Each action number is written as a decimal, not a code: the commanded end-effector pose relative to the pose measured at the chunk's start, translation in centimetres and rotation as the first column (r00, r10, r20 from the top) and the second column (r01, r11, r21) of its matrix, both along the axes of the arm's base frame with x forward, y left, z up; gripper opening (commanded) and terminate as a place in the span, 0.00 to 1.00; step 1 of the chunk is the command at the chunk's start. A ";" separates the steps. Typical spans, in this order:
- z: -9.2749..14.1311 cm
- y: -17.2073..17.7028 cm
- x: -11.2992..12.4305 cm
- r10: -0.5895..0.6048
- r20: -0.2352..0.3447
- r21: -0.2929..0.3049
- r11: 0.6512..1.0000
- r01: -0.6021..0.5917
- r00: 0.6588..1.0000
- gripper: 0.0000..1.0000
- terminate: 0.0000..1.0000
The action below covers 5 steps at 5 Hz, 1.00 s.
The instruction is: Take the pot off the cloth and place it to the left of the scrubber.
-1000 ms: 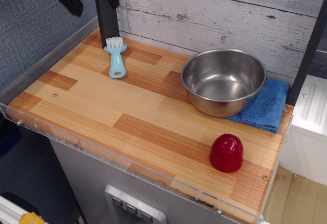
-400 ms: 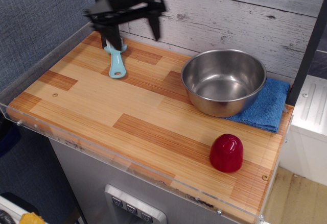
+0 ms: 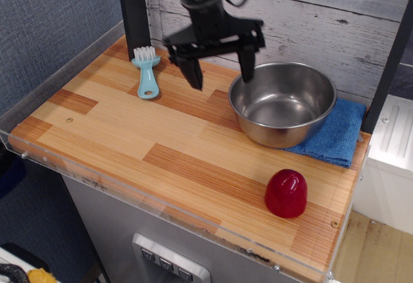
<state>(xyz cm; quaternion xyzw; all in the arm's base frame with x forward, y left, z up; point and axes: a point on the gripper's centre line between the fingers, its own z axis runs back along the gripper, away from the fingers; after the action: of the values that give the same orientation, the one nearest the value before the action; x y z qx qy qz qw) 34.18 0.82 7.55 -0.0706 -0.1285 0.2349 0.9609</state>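
Observation:
The pot (image 3: 282,102) is a large shiny steel bowl at the back right of the wooden table, resting on the blue cloth (image 3: 332,136), which sticks out on its right side. The scrubber (image 3: 147,71) is a light-blue brush with white bristles lying at the back left. My gripper (image 3: 221,77) hangs open above the table between the scrubber and the pot. Its right finger is at the pot's left rim and its left finger is over bare wood. It holds nothing.
A small red dome (image 3: 286,193) stands near the front right corner. A black post (image 3: 133,12) rises behind the scrubber. A clear plastic lip (image 3: 161,213) runs along the table's front and left edges. A plank wall (image 3: 303,19) is behind.
My gripper has swung from the back left corner rightward and down, past the scrubber, to the pot's left rim. The pot, cloth and scrubber have not moved.

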 end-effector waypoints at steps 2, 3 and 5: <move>-2.9 -1.6 1.3 -0.060 -0.017 0.019 0.998 0.060 0.998 1.00 0.00; -3.6 -1.7 1.2 -0.072 -0.020 0.021 0.997 0.073 0.997 0.00 0.00; -3.3 -1.5 0.6 -0.078 -0.017 0.042 0.996 0.079 0.997 0.00 0.00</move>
<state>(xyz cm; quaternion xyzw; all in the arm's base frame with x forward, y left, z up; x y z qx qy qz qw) 34.53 -0.55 2.64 -0.0523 -0.0994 0.2017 0.9730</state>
